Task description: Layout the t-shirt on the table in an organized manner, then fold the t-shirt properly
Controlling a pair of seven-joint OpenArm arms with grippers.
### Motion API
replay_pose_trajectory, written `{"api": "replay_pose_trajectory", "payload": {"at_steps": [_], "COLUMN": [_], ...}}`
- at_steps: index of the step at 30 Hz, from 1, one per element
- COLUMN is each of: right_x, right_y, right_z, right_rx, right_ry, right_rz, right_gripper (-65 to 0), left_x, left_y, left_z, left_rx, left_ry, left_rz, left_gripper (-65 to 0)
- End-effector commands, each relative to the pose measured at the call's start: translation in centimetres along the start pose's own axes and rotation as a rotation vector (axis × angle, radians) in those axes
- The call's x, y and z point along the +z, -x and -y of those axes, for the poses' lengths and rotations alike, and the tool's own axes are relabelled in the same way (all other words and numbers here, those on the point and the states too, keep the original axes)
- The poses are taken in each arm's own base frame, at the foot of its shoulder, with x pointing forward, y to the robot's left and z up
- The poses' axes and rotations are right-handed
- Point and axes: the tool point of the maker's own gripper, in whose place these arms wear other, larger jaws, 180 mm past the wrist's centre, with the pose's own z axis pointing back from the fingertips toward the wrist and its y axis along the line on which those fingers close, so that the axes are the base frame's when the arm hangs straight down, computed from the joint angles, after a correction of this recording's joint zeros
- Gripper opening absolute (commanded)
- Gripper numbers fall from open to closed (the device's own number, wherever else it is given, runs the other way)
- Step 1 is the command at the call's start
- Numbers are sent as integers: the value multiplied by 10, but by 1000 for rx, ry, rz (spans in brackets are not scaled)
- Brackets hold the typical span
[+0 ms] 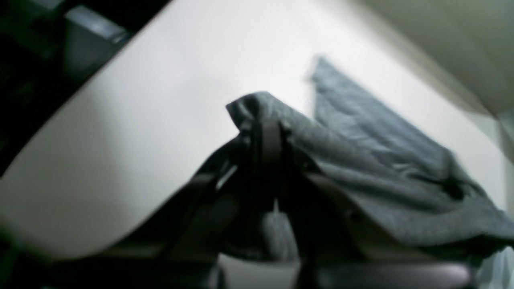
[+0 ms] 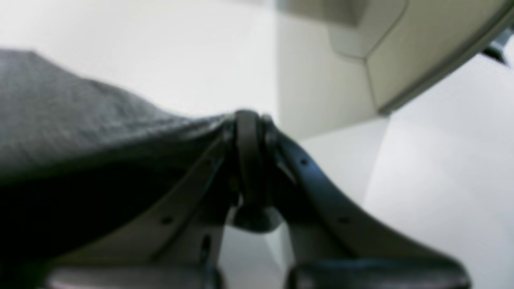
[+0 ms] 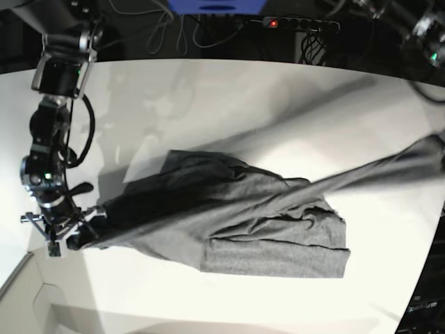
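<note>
Above the counter (image 3: 208, 90), my right end effector (image 2: 249, 120) and left end effector (image 1: 267, 132) each clamp the shirt (image 3: 264, 223), stretching it. Step: spreading. Next, I judge: lower it flat, unwrinkled.

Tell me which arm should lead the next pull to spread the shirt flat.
Probably the left. Its jaws pinch the shirt at a corner stretched toward the table edge, with bare table around it. The right gripper is also shut on the shirt, at the opposite edge.

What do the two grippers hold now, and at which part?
Both hold the t-shirt. The right gripper pinches an edge of the cloth, the left gripper a bunched fold; which part cannot be told.
</note>
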Motion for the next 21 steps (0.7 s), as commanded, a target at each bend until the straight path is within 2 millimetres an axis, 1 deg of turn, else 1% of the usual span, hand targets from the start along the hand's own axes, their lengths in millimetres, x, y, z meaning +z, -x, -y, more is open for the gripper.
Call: {"api": "replay_pose_trajectory", "payload": {"at_steps": [1, 3, 5, 7, 9, 11, 14, 18, 21], "right_x": [6, 17, 30, 42, 53, 64, 84, 104, 115], "right_y": [-23, -22, -15, -10, -8, -8, 0, 13, 32], "right_z": [12, 9, 5, 1, -3, -6, -13, -6, -2], "right_rx": [17, 34, 55, 72, 86, 101, 127, 138, 122], "right_ry": [27, 26, 22, 18, 13, 10, -2, 19, 37], "right_rz": [73, 84, 83, 84, 89, 98, 92, 69, 23], "right_gripper": [-650, -650, -650, -650, -650, -650, -650, -650, -650], "left_x": [10, 22, 32, 39, 41, 37, 31, 9, -12], "left_y": [-23, -17, -3, 9, 19, 35, 53, 67, 80], "left_z": [-2, -14, -24, -29, -35, -46, -62, -61, -52], "left_rx": [-24, -17, -14, -12, 1, 63, 134, 188, 214], "left_ry": [6, -8, -18, -25, -38, -48, -66, -34, 7], "left_rz": [70, 52, 9, -28, -57, -89, -132, -176, -233], "left_gripper": [-649, -649, -649, -649, -649, -649, -649, -649, -649]}}
